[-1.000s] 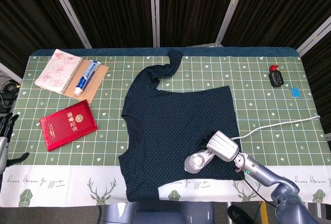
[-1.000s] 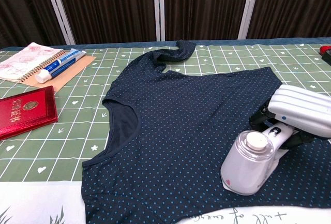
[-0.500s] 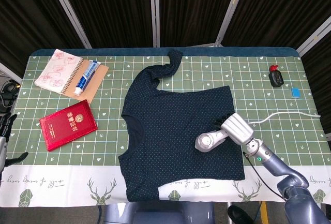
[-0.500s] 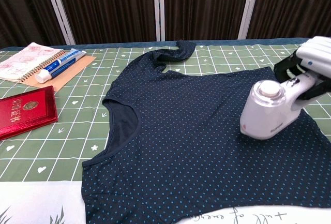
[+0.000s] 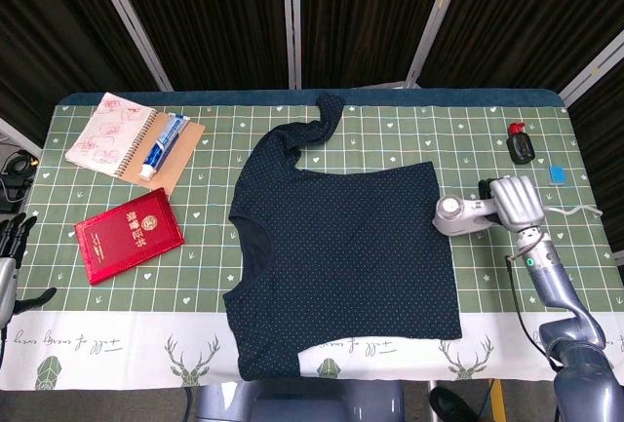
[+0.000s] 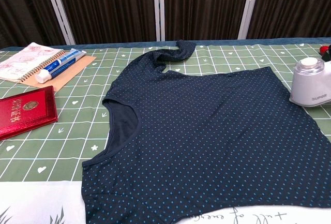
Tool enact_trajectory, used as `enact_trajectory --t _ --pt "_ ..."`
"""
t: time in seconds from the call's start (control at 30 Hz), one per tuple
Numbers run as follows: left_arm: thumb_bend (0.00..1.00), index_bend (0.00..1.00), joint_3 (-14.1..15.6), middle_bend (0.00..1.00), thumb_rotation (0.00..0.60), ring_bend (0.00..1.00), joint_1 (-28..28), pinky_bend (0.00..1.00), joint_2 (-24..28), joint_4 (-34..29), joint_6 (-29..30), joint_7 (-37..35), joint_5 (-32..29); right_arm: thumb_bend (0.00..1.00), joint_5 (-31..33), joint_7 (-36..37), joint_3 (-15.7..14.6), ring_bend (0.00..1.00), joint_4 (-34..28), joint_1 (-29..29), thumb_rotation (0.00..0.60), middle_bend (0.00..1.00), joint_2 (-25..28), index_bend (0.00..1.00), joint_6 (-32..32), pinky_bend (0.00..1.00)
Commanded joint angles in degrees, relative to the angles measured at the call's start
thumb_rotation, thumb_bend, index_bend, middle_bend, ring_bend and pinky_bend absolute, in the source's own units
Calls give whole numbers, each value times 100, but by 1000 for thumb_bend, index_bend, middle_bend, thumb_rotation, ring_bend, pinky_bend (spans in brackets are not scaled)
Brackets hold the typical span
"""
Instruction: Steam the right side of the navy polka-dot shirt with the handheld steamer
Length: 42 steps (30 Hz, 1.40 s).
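Observation:
The navy polka-dot shirt (image 5: 336, 247) lies flat in the middle of the table, also filling the chest view as the shirt (image 6: 207, 141). My right hand (image 5: 514, 202) grips the handle of the white handheld steamer (image 5: 458, 215), whose head sits just past the shirt's right edge. In the chest view only the steamer (image 6: 310, 81) shows, at the right border; the hand is out of frame there. My left hand (image 5: 10, 247) hangs at the far left edge of the head view, off the table, holding nothing.
A red booklet (image 5: 129, 235), a spiral notebook (image 5: 112, 133) and a toothpaste tube (image 5: 163, 144) on a brown card lie at the left. A black and red item (image 5: 520, 142) and a small blue item (image 5: 557, 173) sit at the far right. The steamer's white cord (image 5: 575, 211) trails right.
My right hand has carried the steamer from the shirt's lower right area up and rightward, off the shirt to its right edge. The left hand has not moved.

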Motion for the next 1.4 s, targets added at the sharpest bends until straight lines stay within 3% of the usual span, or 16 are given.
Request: enact_trajectory --t 0.03,0.13,0.2,0.27,0.33,0.37,0.47,0.63,0.8,1.03,1.23,1.4 --pt "0 0 -2 0 600 0 0 0 -1 -1 2 4 -4 582 331 -312 261 694 75 20 600 716 -11 757 -538 961" --pt "0 0 -5 0 600 0 2 0 -1 -1 6 2 -11 537 451 -332 372 650 29 25 600 671 -9 699 -639 912" --pt "0 0 -3 0 600 0 -3 0 -2 -2 -3 4 -10 398 463 -358 377 554 -10 30 600 576 24 580 -734 808" --pt "0 0 1 0 600 0 -6 0 0 -3 -13 3 -7 152 442 -400 341 389 -52 32 600 401 74 384 -875 598" --pt "0 0 4 0 600 0 -6 0 3 -5 -11 -1 2 27 426 -425 317 237 -130 37 600 256 142 245 -981 415" --pt "0 0 5 0 600 0 -4 0 7 -11 -6 -10 8 1 426 -446 310 150 -198 34 600 185 187 181 -1035 327" --pt "0 0 9 0 600 0 1 0 19 -22 3 -27 26 0 318 -725 194 15 -286 6 600 58 311 68 -1046 177" --pt "0 0 24 0 600 0 13 0 45 -53 25 -72 80 0 209 -1115 93 0 -787 -143 600 0 647 0 -741 38" --pt "0 0 30 0 600 0 26 0 79 -70 45 -131 115 0 195 -1484 80 0 -2039 -384 600 0 1387 0 -334 0" --pt "0 0 64 0 600 0 71 0 170 -129 120 -280 255 0 303 -2102 -48 0 -4914 -807 600 0 3036 0 -200 0" --pt "0 0 110 0 600 0 131 0 263 -172 224 -435 427 0 224 -2263 -117 0 -6041 -1153 600 0 3603 0 318 0" --pt "0 0 162 0 600 0 199 0 303 -194 364 -483 611 0 154 -2311 -143 0 -6504 -1433 600 0 3730 0 784 0"
